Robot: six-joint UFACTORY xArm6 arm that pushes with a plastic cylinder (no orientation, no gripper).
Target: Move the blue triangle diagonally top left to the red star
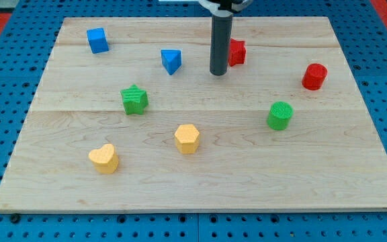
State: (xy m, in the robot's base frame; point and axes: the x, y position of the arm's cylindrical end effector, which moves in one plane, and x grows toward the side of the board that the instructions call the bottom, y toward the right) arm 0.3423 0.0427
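The blue triangle (171,60) lies on the wooden board in the upper middle. The red star (236,52) sits to its right, partly hidden behind my rod. My tip (218,73) rests on the board between the two, close to the red star's lower left and about a block's width right of the blue triangle. It touches neither that I can tell.
A blue cube (97,40) is at the upper left. A green star (134,99) is left of centre. A red cylinder (314,76) and a green cylinder (280,115) are at the right. A yellow hexagon (187,138) and a yellow heart (104,158) lie lower down.
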